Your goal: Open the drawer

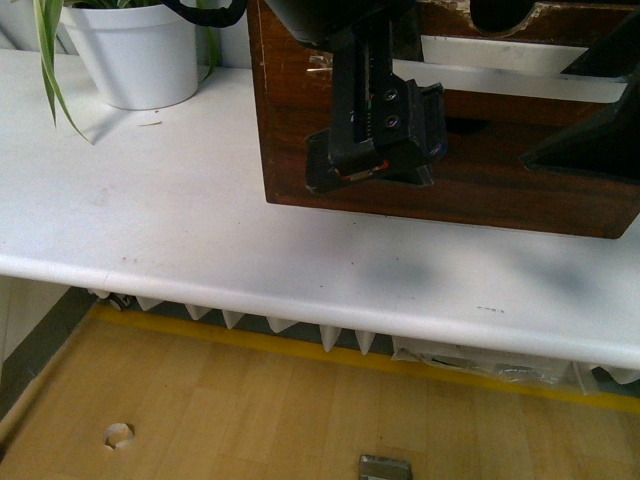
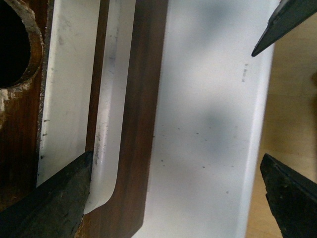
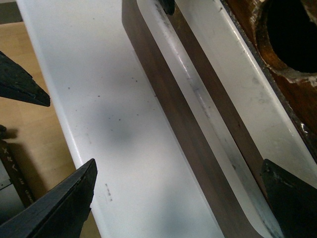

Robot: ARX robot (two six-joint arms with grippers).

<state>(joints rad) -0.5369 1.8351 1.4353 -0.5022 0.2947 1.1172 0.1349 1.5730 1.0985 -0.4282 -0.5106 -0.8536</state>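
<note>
The drawer [image 1: 520,110] is a dark brown wooden front with a long white handle [image 1: 520,70] across it, in a wooden box on the white table [image 1: 150,220]. My left gripper [image 1: 375,150] is open at the handle's left part. In the left wrist view the handle's rounded end [image 2: 111,99] lies by one finger [image 2: 54,203], and the other finger [image 2: 290,198] is over the table edge. My right gripper [image 1: 600,95] is open at the right part. In the right wrist view the handle [image 3: 198,94] runs between its fingers [image 3: 54,208]. The round notch [image 3: 292,34] shows beside it.
A white plant pot [image 1: 135,50] stands at the table's back left. A plain dark wood front [image 1: 480,185] lies below the handle. The table's front edge [image 1: 300,310] overhangs a wooden floor [image 1: 250,410] with a yellow strip.
</note>
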